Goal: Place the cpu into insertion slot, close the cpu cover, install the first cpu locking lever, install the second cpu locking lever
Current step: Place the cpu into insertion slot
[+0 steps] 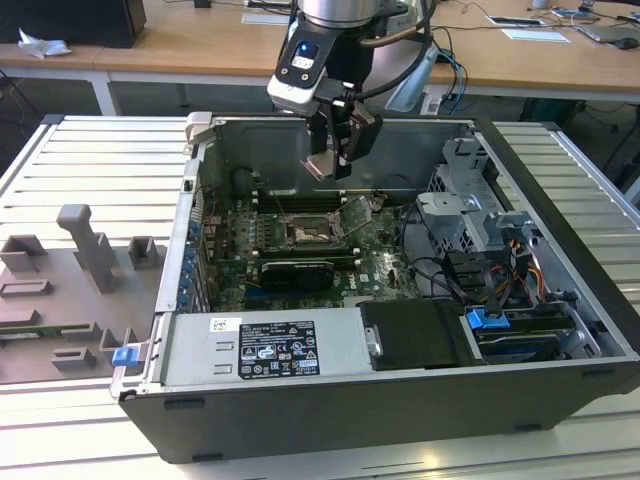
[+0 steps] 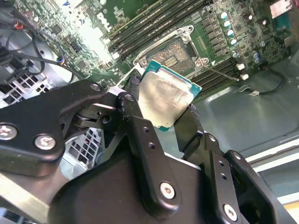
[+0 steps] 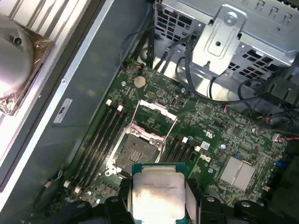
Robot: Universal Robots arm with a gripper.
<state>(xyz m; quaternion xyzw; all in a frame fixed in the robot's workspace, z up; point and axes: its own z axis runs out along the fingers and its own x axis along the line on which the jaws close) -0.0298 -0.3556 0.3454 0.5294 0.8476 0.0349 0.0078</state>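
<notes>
My gripper (image 1: 335, 150) hangs over the open computer case, shut on the cpu (image 1: 322, 165). The chip is a pale silvery square with a green edge, held by two opposite sides between the black fingers (image 2: 133, 116). In both wrist views the cpu (image 2: 166, 100) (image 3: 158, 191) sits well above the board. Below it the insertion slot (image 1: 305, 232) (image 2: 175, 53) (image 3: 136, 151) lies uncovered, dark in the middle with a silver rim. The cpu cover (image 1: 352, 215) (image 3: 153, 116) stands swung up from its hinge beside the slot. A thin metal lever (image 2: 219, 72) sticks out next to the slot.
Long black memory slots (image 3: 100, 140) flank the socket. A black expansion card (image 1: 295, 272) lies in front of it, then the power supply (image 1: 265, 350). A drive cage (image 1: 470, 215) with cables fills the exterior view's right. Grey fixtures (image 1: 95, 245) stand outside the case on the left.
</notes>
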